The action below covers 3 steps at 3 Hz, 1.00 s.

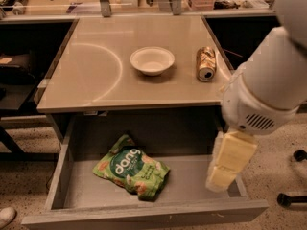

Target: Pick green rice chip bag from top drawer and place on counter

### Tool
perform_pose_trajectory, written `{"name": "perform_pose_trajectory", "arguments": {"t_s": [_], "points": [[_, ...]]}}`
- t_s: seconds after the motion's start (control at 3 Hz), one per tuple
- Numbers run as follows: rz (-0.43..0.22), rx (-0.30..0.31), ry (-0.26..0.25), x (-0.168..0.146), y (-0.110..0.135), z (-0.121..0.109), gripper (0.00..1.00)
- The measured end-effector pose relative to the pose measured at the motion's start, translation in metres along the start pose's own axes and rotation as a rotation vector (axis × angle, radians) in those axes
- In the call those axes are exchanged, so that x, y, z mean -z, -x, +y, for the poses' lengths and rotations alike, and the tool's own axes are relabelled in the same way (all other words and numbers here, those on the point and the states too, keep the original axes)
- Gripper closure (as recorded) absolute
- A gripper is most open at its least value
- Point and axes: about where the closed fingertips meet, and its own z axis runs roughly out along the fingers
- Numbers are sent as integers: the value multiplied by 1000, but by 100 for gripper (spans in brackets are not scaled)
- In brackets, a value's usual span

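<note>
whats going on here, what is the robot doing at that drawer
The robot's gripper hangs over the right end of the open top drawer, apart from the green rice chip bag. The bag lies on the drawer bottom, left of centre, not yet picked up. The counter holds a white bowl and a gold can on its side.

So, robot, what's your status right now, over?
Gripper over right end of top drawer. Green rice chip bag lying near its middle, untouched. Nothing between them; white bowl and gold can on counter.
</note>
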Motion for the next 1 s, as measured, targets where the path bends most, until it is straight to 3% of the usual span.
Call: {"name": "perform_pose_trajectory", "arguments": {"t_s": [0.67,1.0], "points": [[-75,-60,52,-91,66,6,0],[-82,-71,48,-92,69,5,0]]}}
